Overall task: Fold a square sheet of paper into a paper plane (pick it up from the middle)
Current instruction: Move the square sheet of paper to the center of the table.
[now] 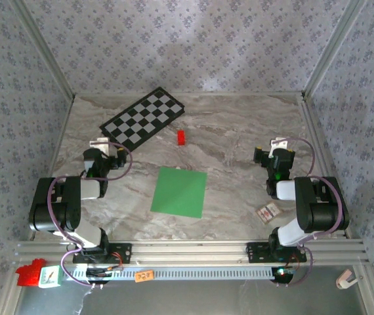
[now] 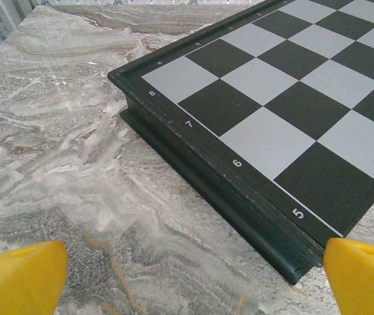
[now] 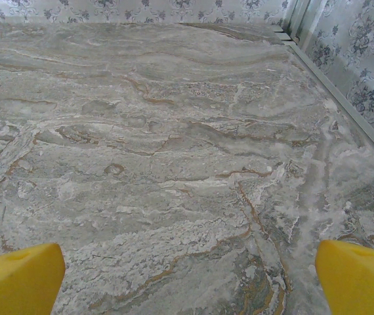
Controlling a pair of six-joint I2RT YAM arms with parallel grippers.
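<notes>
Marble-patterned table (image 1: 239, 125) carries the checkerboard (image 1: 143, 117) at 11 o'clock and the square sheet of paper (image 1: 180, 191), flat and unfolded, near centre, apart from both my arms. My left gripper (image 2: 187, 282) stands spread wide and empty at the sheet's 10 o'clock, facing the board's corner; my right gripper (image 3: 187, 279), likewise, is at 2 o'clock. Small red block (image 1: 181, 136) lies at the sheet's 12 o'clock.
</notes>
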